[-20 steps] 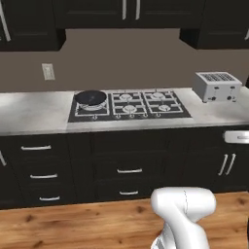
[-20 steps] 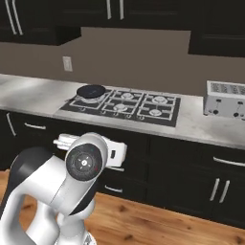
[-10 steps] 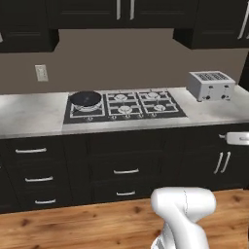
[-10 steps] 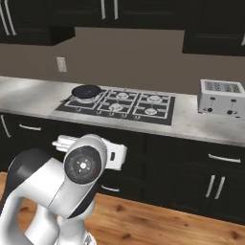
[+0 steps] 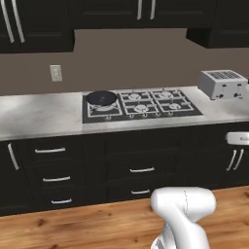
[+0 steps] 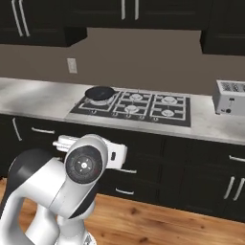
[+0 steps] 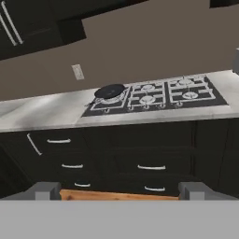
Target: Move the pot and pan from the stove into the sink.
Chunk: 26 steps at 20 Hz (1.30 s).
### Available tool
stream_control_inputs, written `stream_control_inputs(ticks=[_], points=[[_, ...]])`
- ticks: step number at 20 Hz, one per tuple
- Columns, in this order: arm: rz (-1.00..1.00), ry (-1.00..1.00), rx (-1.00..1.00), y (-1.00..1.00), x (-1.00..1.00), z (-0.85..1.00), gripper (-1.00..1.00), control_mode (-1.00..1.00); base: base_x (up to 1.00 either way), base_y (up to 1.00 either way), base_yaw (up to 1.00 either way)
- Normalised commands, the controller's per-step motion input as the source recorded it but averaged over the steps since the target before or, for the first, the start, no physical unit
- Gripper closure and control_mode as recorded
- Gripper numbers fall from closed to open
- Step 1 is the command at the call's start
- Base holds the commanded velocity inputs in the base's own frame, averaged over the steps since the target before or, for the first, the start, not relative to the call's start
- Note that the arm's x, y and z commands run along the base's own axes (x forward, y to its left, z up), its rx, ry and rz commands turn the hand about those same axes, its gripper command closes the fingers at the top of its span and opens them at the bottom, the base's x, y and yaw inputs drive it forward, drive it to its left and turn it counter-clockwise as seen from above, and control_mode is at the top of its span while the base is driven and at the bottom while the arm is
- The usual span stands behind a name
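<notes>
so the pan sits on the stove's back left burner, toaster off to the stove's right, gripper spread wide, holding nothing

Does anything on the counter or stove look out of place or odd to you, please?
Nothing stands out. The pan sits flat on the rear left burner of the stove, and the toaster stands upright on the counter. No spills show.
</notes>
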Motion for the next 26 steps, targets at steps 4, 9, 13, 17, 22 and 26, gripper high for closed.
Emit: stream_control_inputs(ticks=[4, 9, 13, 17, 22, 26], points=[[0.00, 0.00, 0.00, 0.00, 0.00, 0.00, -1.00, 1.00, -0.02, 0.66, -0.05], [0.00, 0.00, 0.00, 0.00, 0.00, 0.00, -1.00, 1.00, -0.01, 0.56, -0.04], [0.00, 0.00, 0.00, 0.00, 0.00, 0.00, -1.00, 1.00, 0.00, 0.52, -0.01], [0.00, 0.00, 0.00, 0.00, 0.00, 0.00, -1.00, 1.00, -0.02, 0.13, 0.00], [0.00, 0.00, 0.00, 0.00, 0.00, 0.00, -1.00, 1.00, 0.08, 0.00, 0.00], [0.00, 0.00, 0.00, 0.00, 0.00, 0.00, -1.00, 1.00, 0.46, 0.07, -0.01]])
